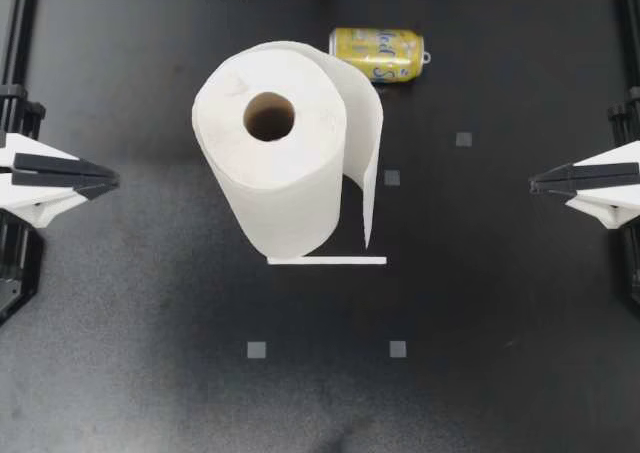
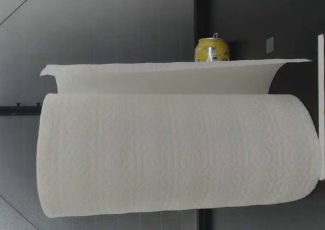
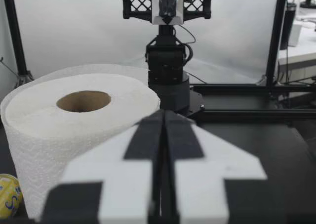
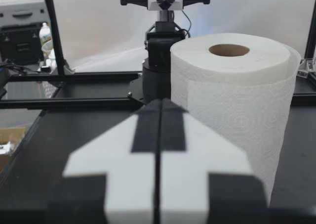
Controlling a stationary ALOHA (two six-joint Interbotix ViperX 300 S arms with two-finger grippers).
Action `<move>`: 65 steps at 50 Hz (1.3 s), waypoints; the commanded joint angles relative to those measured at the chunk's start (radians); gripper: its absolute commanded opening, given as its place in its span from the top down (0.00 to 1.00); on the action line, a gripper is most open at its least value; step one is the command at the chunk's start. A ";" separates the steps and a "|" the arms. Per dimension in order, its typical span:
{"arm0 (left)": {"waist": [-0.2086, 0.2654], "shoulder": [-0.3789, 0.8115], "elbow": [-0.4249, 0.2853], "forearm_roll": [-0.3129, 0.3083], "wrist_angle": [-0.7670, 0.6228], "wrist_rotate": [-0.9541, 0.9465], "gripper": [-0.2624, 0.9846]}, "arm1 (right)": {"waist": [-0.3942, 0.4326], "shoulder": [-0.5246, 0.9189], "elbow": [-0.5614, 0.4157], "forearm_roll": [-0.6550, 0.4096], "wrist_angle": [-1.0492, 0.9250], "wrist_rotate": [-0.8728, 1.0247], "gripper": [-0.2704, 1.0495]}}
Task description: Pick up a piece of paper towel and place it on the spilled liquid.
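Evidently parked, left gripper [image 1: 106,180] at nine o'clock and right gripper [image 1: 536,183] at three sit clenched, empty; loose sheet [image 1: 371,163] hangs off the roll [image 1: 300,188], free for grabbing.

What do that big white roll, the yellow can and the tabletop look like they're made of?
The roll looks like soft, matte paper: embossed pattern, a loose sheet curling off, a brown, probably cardboard core. The can seems thin metal, likely aluminium: glossy yellow print, pull tab. The table is matte black; its material is unclear.
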 commanded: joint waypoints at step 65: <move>0.169 0.462 -0.365 -0.003 0.156 0.021 0.69 | 0.589 0.678 -0.604 -1.232 1.582 1.189 0.80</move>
